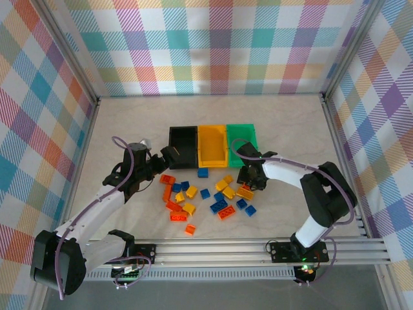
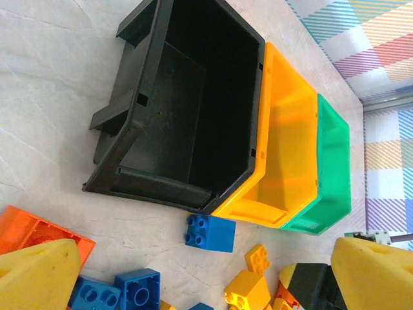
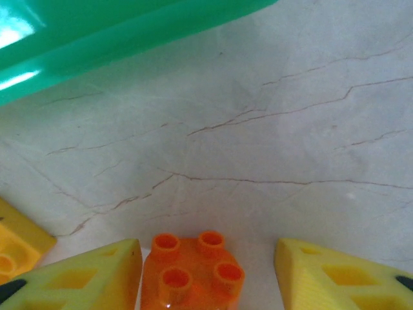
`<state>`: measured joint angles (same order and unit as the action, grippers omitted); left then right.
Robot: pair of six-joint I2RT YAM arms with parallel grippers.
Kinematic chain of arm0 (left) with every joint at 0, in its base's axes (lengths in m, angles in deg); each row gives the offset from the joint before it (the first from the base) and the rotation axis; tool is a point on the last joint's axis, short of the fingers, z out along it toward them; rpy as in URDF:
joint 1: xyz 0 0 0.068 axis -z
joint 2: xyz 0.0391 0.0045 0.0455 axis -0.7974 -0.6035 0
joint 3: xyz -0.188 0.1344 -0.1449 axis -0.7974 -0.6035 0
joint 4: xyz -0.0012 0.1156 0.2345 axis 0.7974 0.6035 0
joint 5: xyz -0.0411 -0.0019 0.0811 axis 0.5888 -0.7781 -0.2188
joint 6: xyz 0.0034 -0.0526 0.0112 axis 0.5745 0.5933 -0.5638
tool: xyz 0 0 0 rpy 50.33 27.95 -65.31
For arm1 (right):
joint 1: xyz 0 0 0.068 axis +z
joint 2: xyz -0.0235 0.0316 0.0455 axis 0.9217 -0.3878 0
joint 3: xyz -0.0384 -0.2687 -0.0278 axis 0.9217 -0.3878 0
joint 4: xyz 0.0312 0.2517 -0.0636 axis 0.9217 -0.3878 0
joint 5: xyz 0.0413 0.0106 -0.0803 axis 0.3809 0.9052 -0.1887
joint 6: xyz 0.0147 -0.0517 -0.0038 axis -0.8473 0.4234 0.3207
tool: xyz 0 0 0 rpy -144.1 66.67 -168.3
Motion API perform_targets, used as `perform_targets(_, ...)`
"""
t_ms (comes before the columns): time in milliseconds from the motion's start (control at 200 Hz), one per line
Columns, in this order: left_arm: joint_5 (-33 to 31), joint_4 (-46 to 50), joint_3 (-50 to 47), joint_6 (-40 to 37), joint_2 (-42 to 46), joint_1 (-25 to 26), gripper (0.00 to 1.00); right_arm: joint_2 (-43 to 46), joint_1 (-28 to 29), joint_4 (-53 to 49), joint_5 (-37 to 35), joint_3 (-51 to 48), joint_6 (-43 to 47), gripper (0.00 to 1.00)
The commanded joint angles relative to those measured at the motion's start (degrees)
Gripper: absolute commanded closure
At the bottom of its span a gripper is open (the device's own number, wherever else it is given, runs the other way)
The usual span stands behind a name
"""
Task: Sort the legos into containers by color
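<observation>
The legos point(image 1: 206, 197) lie scattered in blue, yellow and orange-red in front of the containers: a black bin point(image 1: 182, 146), a yellow bin point(image 1: 212, 145) and a green bin point(image 1: 242, 137) joined in a row. My left gripper point(image 1: 166, 157) hangs open at the pile's left end, near the black bin point(image 2: 187, 110); a blue brick point(image 2: 210, 232) lies ahead of its fingers point(image 2: 39, 274). My right gripper point(image 3: 206, 274) straddles an orange brick point(image 3: 193, 271) on the table. The left pad point(image 3: 84, 278) is against the brick, while a gap still separates the right pad point(image 3: 335, 278) from it.
The green bin's wall point(image 3: 97, 32) runs just beyond the right gripper, and a yellow brick point(image 3: 16, 245) lies to its left. Metal frame rails point(image 1: 258, 248) run along the near edge. Plaid walls enclose the table on three sides.
</observation>
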<state>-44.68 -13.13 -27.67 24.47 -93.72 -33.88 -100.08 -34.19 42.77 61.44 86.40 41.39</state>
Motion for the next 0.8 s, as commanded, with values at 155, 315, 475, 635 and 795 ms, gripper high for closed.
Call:
perform_targets(155, -0.17, -0.85, -1.11, -0.78, -0.05, 0.51, 0.0, -0.46, 0.08, 2.18, 2.79, -0.48, -0.94, 0.56)
perform_targets(315, -0.55, -0.5, -0.55, -0.96, -0.54, 0.51, 0.0, 2.16, 0.05, 2.14, 3.08, 0.0, 0.45, 0.65)
perform_targets(475, -0.76, 0.17, -0.12, -1.53, -0.48, 0.51, 0.0, 7.46, -0.36, -0.38, 2.33, 4.13, 5.19, 0.69)
perform_targets(635, -1.31, 2.01, -0.1, -2.28, -0.28, 0.51, 0.0, 6.92, -3.44, -2.26, 2.19, 13.94, 11.19, 0.68)
perform_targets(795, -1.72, 3.95, -0.96, -2.07, 0.2, 0.51, 0.0, -2.81, -6.41, -2.51, 1.29, 25.27, 14.45, 0.68)
